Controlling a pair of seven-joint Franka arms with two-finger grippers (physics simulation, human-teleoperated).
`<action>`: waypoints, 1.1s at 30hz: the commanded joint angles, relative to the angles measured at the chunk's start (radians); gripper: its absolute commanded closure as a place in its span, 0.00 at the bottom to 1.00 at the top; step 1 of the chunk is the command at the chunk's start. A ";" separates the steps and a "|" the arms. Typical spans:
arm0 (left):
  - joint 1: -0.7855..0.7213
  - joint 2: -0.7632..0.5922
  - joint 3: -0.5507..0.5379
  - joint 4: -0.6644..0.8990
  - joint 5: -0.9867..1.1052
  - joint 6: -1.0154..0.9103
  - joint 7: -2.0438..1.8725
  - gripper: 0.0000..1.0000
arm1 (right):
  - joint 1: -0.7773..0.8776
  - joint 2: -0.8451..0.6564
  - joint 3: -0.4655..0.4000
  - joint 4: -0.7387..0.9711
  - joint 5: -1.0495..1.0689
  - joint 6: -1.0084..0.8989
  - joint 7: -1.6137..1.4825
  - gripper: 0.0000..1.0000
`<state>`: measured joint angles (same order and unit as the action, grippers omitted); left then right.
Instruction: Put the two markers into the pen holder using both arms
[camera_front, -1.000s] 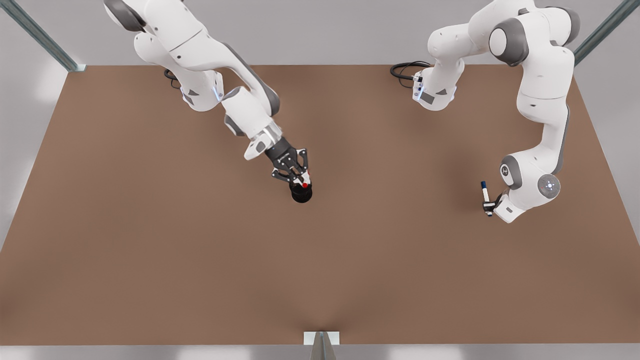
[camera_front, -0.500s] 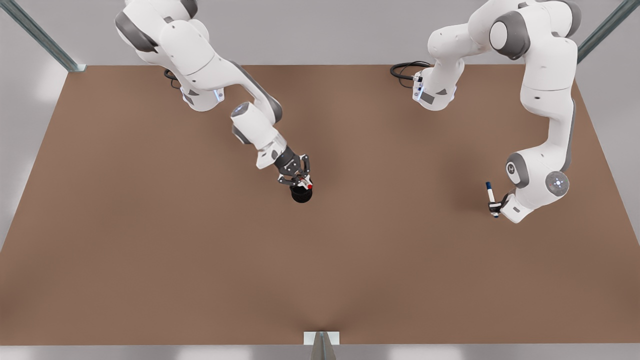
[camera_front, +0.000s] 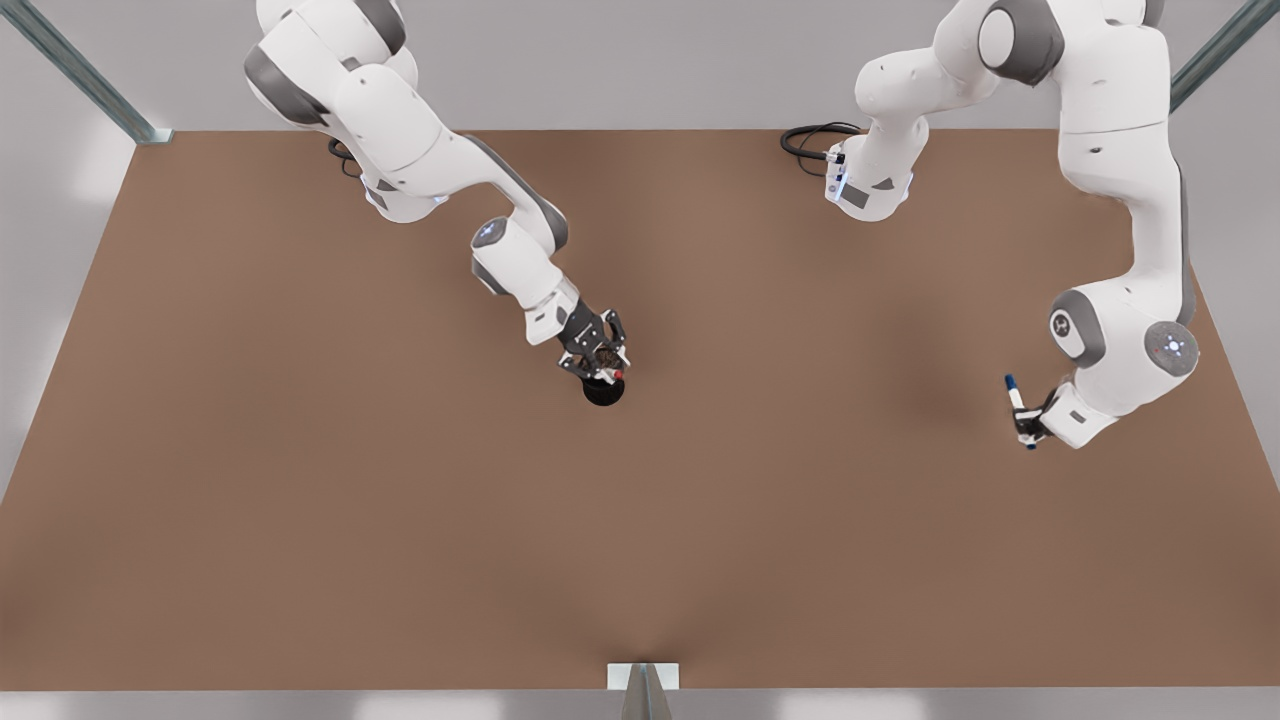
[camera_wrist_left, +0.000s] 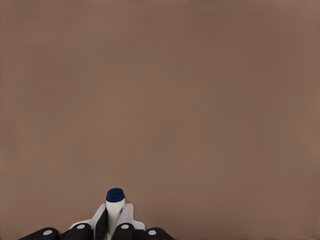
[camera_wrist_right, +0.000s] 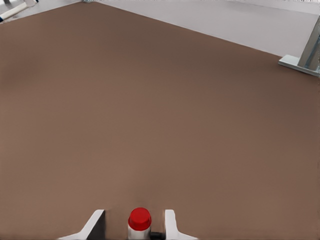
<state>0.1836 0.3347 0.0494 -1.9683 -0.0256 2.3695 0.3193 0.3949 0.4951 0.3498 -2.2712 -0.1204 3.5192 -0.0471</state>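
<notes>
Right tool (camera_wrist_right: 134, 225): two white fingertips (camera_wrist_right: 95, 222) spread apart with clear gaps on both sides of the red-capped marker (camera_wrist_right: 139, 220), so no contact with it. Marker stands between them, red end facing the camera, white barrel just visible under it. Brown surface (camera_wrist_right: 160, 110) beyond. At the far corner, a grey metal frame post (camera_wrist_right: 306, 55) on its foot plate. At the opposite far edge, a white marker with a dark tip (camera_wrist_right: 15, 11), partly cut off.
</notes>
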 joint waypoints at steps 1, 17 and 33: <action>-0.003 -0.025 -0.010 0.026 -0.054 -0.171 0.213 0.79 | -0.015 -0.023 0.000 0.010 0.001 -0.003 -0.142 0.00; -0.068 -0.022 -0.373 0.276 -0.668 -0.365 0.914 0.79 | -0.311 -0.322 -0.442 0.829 0.150 -1.962 0.007 0.00; -0.555 0.053 -0.370 0.269 -1.211 0.215 1.094 0.79 | -0.314 -0.320 -0.442 0.834 0.171 -1.961 0.004 0.00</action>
<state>-0.3602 0.3850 -0.3205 -1.7019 -1.1330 2.4002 1.0685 0.0814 0.1760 -0.0923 -1.4378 0.0491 1.5754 -0.0376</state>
